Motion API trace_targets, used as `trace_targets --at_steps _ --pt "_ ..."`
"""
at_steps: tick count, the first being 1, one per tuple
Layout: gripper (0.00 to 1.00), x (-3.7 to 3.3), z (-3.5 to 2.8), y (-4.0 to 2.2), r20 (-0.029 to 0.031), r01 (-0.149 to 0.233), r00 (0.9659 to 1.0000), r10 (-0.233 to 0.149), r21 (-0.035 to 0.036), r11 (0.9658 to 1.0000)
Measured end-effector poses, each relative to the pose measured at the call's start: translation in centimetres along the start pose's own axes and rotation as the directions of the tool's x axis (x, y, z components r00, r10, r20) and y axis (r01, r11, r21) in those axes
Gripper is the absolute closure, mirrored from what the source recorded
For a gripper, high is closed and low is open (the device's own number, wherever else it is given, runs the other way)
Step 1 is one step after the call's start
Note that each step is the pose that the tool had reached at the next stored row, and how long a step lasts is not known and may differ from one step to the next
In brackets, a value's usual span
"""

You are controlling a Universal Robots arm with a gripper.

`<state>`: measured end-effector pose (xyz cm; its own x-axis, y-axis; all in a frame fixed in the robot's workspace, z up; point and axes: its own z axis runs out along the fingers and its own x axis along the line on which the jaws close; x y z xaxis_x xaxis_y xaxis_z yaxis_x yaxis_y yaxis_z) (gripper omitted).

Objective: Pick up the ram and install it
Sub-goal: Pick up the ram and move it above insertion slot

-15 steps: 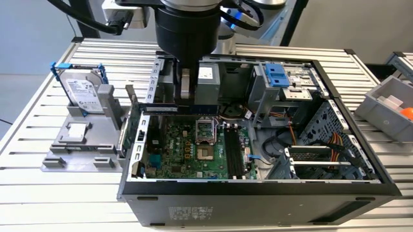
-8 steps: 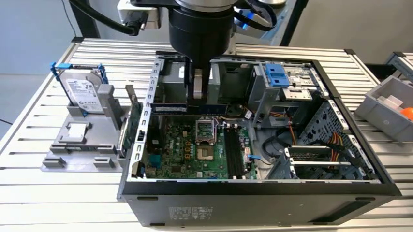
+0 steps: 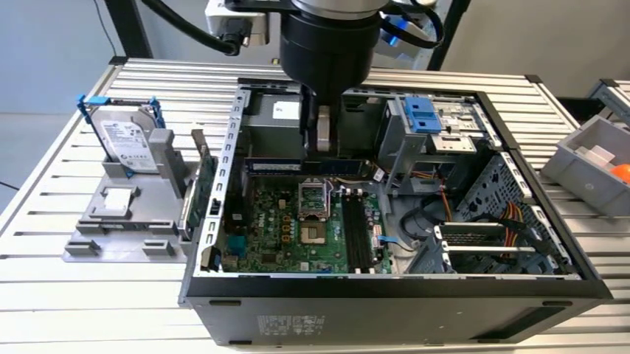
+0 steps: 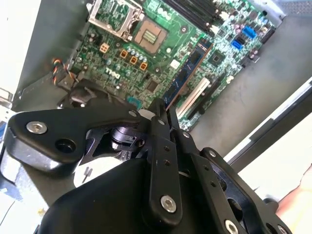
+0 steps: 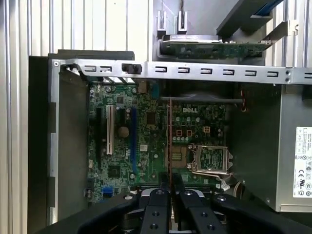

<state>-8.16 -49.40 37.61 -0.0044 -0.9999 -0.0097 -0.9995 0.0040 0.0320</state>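
Fingers [image 5: 157,207] clenched on the ram [image 4: 187,73], which juts past the fingertips over the motherboard [image 5: 146,146]; I'd align it parallel to the DIMM slots [image 3: 356,228] and press evenly.

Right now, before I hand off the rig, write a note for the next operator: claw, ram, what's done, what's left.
Claw: shut on the ram, down inside the open case.
Ram: held off the parts stand, over the motherboard near its far edge in the exterior view. It appears to lie crosswise to the memory slots.
Done: the ram is picked up and is inside the case.
Left: the ram is not in a slot, and the memory slots look empty, so the install itself remains.
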Motion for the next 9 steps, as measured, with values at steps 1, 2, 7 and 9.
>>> trace_targets --at_steps 1,2,7,9 --pt "1.0 0.0 -0.01 -0.23 0.0 0.0 1.0 0.0 -0.0001 1.0" --pt "1.0 0.0 -0.01 -0.43 0.0 0.0 1.0 0.0 -0.0001 1.0" --pt "1.0 -0.01 -0.05 -1.54 0.0 0.001 1.0 -0.001 -0.0004 1.0" --pt "1.0 -0.01 -0.07 -2.14 -0.0001 0.001 1.0 -0.001 -0.0008 1.0"
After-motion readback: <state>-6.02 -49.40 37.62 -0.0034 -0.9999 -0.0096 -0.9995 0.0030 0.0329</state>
